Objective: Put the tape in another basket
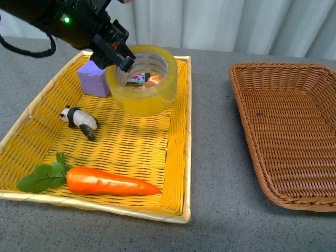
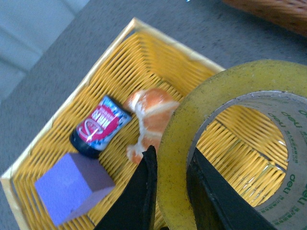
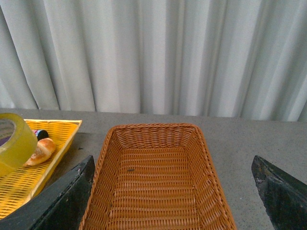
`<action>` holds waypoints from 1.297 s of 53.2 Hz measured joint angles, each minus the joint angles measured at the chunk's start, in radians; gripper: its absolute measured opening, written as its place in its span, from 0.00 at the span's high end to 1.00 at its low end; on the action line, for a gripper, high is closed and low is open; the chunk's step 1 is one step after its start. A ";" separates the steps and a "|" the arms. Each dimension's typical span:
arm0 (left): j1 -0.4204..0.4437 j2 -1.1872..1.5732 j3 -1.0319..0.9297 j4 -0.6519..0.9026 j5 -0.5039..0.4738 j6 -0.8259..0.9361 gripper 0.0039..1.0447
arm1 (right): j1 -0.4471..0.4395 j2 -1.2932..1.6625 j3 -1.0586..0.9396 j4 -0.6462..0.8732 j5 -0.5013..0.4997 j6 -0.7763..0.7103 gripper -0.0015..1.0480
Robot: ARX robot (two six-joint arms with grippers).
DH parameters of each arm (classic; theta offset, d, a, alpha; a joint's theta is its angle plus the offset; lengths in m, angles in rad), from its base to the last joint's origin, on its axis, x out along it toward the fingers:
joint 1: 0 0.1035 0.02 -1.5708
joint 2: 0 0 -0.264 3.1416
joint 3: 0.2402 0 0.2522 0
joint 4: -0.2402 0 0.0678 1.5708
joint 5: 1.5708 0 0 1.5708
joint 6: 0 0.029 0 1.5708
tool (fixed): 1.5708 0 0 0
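Left end effector (image 1: 124, 60) is pinching the wall of the wide yellowish translucent tape roll (image 1: 142, 100). The roll is hanging tilted, its core axis pointing up toward 6 o'clock, above the bright yellow woven tray (image 1: 131, 142) at its 1 o'clock corner. The tray is carrying an orange carrot (image 1: 110, 184), a toy panda (image 1: 79, 119) and a purple block (image 1: 92, 79). Right end effector (image 3: 172, 196) is held level and spread on the near side of the brown wicker basket (image 1: 294, 131) at 3 o'clock.

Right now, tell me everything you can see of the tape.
The tape is a wide roll of translucent yellowish film on a pale core with printed lettering. The left gripper is shut on its wall, one finger outside and one inside the hole. It hangs tilted, with its opening partly towards the front camera, over the far end of the yellow tray, apparently lifted clear of it. Nothing else touches it.
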 joint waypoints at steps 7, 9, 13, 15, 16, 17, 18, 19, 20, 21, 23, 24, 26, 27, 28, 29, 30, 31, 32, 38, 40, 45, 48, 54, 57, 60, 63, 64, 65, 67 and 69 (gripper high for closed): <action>-0.063 -0.008 0.010 -0.047 0.017 0.111 0.86 | 0.000 0.000 0.000 0.000 0.000 0.000 0.09; -0.080 -0.008 0.010 -0.049 0.015 0.147 0.86 | 0.000 0.000 0.000 0.000 0.000 0.000 0.09; -0.117 -0.008 0.012 -0.052 0.046 0.170 0.86 | 0.000 0.000 0.000 0.000 0.000 0.000 0.09; -0.136 -0.008 0.015 -0.050 0.061 0.181 0.86 | 0.000 0.000 0.000 0.000 0.000 0.000 0.09; -0.141 -0.008 0.017 -0.048 0.060 0.185 0.86 | 0.000 0.000 0.000 0.000 0.000 0.000 0.09; -0.150 -0.008 0.020 -0.043 0.058 0.193 0.86 | 0.000 0.000 0.000 0.000 0.000 0.000 0.09; -0.159 -0.007 0.023 -0.037 0.053 0.205 0.86 | 0.000 0.000 0.000 0.000 0.000 0.000 0.09; -0.163 -0.007 0.024 -0.035 0.050 0.215 0.86 | 0.000 0.000 0.000 0.000 0.000 0.000 0.09; -0.172 -0.006 0.029 -0.032 0.048 0.225 0.86 | 0.000 0.000 0.000 0.000 0.000 0.000 0.09; -0.179 -0.005 0.034 -0.031 0.049 0.239 0.86 | 0.000 0.000 0.000 0.000 0.000 0.000 0.09; -0.188 -0.002 0.041 -0.031 0.055 0.251 0.86 | 0.000 0.000 0.000 0.000 0.000 0.000 0.09; -0.196 0.003 0.051 -0.031 0.061 0.256 0.86 | 0.000 0.000 0.000 0.000 0.000 0.000 0.09; -0.206 0.011 0.063 -0.031 0.063 0.264 0.86 | 0.000 0.000 0.000 0.000 0.000 0.000 0.09; -0.210 0.016 0.070 -0.032 0.060 0.272 0.86 | 0.000 0.000 0.000 0.000 0.000 0.000 0.09; -0.213 0.021 0.075 -0.032 0.056 0.280 0.86 | 0.000 0.000 0.000 0.000 0.000 0.000 0.09; -0.215 0.023 0.077 -0.032 0.055 0.285 0.86 | 0.000 0.000 0.000 0.000 0.000 0.000 0.09; -0.217 0.027 0.081 -0.032 0.051 0.290 0.86 | 0.000 0.000 0.000 0.000 0.000 0.000 0.09; -0.218 0.031 0.083 -0.032 0.049 0.294 0.86 | 0.000 0.000 0.000 0.000 0.000 0.000 0.09; -0.219 0.033 0.084 -0.032 0.048 0.296 0.86 | 0.000 0.000 0.000 0.000 0.000 0.000 0.09; -0.219 0.042 0.085 -0.032 0.041 0.306 0.86 | 0.000 0.000 0.000 0.000 0.000 0.000 0.09; -0.219 0.043 0.085 -0.032 0.040 0.307 0.86 | 0.000 0.000 0.000 0.000 0.000 0.000 0.09; -0.219 0.043 0.085 -0.032 0.040 0.307 0.86 | 0.000 0.000 0.000 0.000 0.000 0.000 0.09; -0.219 0.043 0.085 -0.032 0.040 0.307 0.86 | 0.000 0.000 0.000 0.000 0.000 0.000 0.09; -0.219 0.043 0.085 -0.032 0.040 0.307 0.86 | 0.019 0.058 0.049 -0.126 0.025 -0.076 0.09; -0.219 0.043 0.085 -0.032 0.040 0.307 0.86 | 0.045 0.161 0.092 -0.196 0.027 -0.155 0.09; -0.219 0.043 0.085 -0.032 0.040 0.308 0.86 | 0.077 0.301 0.109 -0.127 0.018 -0.219 0.09; -0.219 0.043 0.085 -0.032 0.041 0.308 0.86 | 0.093 0.408 0.133 -0.046 0.013 -0.225 0.09; -0.219 0.043 0.085 -0.032 0.040 0.308 0.86 | 0.100 0.452 0.145 -0.014 0.011 -0.225 0.09; -0.219 0.043 0.085 -0.032 0.040 0.308 0.86 | 0.104 0.474 0.152 0.001 0.010 -0.224 0.09; -0.219 0.043 0.085 -0.032 0.041 0.308 0.86 | 0.114 0.540 0.172 0.043 0.007 -0.219 0.09; -0.219 0.043 0.085 -0.032 0.041 0.308 0.86 | 0.130 0.626 0.198 0.093 0.005 -0.204 0.09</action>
